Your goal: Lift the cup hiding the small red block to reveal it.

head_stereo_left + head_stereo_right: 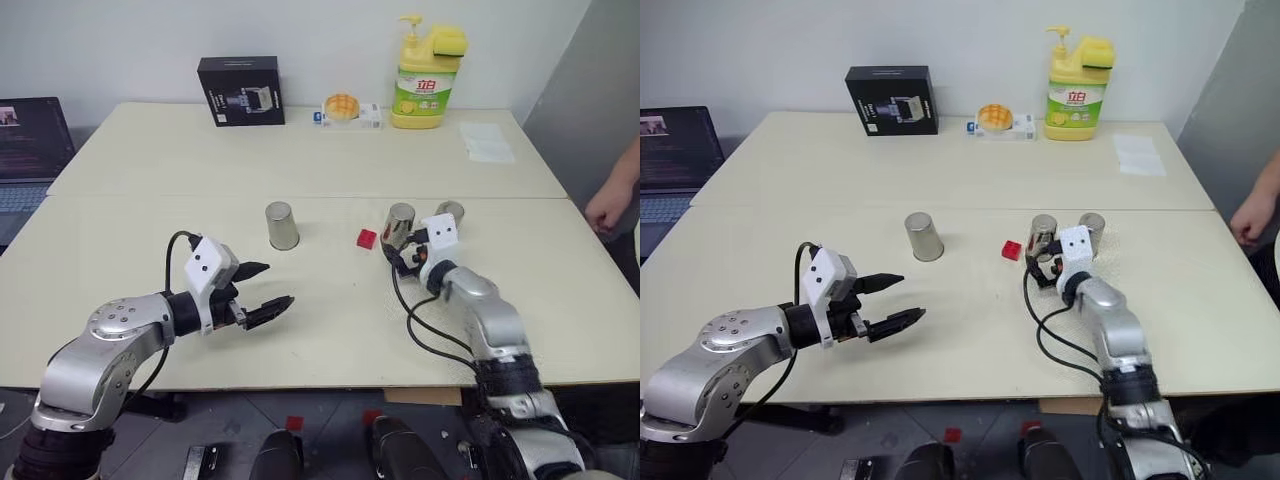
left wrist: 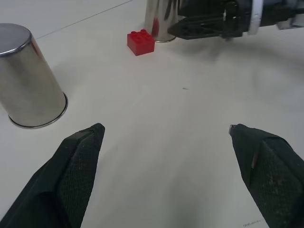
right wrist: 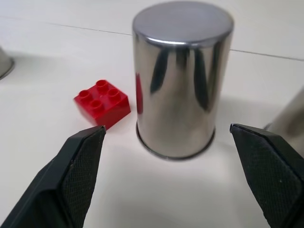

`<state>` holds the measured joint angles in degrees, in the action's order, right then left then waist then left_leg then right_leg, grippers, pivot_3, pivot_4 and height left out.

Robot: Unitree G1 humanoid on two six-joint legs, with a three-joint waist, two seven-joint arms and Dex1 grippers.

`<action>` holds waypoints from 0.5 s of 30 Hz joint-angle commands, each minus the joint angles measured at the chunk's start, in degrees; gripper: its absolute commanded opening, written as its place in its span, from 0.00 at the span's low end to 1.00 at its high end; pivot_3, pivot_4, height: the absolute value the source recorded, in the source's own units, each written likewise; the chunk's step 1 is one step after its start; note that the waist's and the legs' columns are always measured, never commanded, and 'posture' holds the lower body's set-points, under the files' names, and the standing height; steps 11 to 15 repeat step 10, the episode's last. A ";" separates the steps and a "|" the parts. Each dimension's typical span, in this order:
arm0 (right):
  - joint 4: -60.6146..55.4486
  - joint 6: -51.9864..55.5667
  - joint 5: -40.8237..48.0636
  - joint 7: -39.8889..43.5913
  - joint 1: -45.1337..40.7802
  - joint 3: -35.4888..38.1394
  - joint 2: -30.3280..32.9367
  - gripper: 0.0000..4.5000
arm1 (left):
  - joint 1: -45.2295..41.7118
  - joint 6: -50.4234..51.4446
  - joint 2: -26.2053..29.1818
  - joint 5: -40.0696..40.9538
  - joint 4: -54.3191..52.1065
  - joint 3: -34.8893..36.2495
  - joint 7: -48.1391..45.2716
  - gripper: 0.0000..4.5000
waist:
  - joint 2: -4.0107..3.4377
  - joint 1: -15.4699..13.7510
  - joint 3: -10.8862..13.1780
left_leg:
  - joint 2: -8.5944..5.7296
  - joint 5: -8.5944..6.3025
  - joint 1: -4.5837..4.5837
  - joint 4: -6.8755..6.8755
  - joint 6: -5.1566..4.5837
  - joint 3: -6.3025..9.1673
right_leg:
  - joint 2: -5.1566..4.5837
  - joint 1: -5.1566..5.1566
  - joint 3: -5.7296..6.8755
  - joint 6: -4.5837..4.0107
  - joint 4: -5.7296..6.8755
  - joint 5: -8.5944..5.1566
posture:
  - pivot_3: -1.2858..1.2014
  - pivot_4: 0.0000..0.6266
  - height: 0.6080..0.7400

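On the cream counter [image 1: 300, 150] both arms reach in: the left end effector [image 1: 262, 291] hovers with fingers spread wide, holding nothing; the right end effector [image 3: 166, 142] is also released, its fingers standing apart either side of an upside-down cup [image 3: 179, 80] without touching it. Three steel cups stand inverted in all. One small red block [image 1: 366, 238] lies uncovered just beside that cup.

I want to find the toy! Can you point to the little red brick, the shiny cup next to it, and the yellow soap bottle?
Small red studded plastic brick [image 3: 101, 102], right wrist view, studded top.
Silvery metal cup [image 3: 176, 102], right wrist view, side wall.
Yellow soap bottle [image 1: 421, 98], left eye view, label.
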<state>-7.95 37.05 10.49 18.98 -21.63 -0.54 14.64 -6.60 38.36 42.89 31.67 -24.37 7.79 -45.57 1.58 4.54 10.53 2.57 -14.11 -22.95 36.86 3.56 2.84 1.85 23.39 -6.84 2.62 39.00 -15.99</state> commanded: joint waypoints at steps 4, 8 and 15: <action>-26.36 15.15 13.48 11.30 9.29 8.22 14.55 0.99 | -1.21 0.00 1.11 0.46 0.04 1.18 -0.59 1.00 | -0.02 -0.01 0.01 | 0.01 0.00 0.07 0.01 -0.01 -0.01 | 0.00 -0.07 0.00 0.03 -0.02 -0.03 | 0.52 0.24 1.00; -26.42 16.97 16.08 14.20 11.51 14.87 21.99 0.99 | -3.12 0.52 1.20 0.77 1.22 1.02 -0.77 1.00 | 0.00 0.08 0.00 | 0.02 0.01 0.12 0.09 -0.02 -0.02 | 0.01 -0.11 -0.01 0.06 0.00 -0.01 | 0.52 0.24 1.00; -25.75 17.05 16.98 14.16 11.58 16.67 23.26 0.99 | -3.82 0.96 1.16 0.87 1.11 0.42 -0.87 1.00 | 0.00 0.13 0.00 | 0.00 0.02 0.14 0.10 -0.04 -0.07 | 0.01 -0.11 -0.04 0.06 0.00 -0.01 | 0.52 0.24 1.00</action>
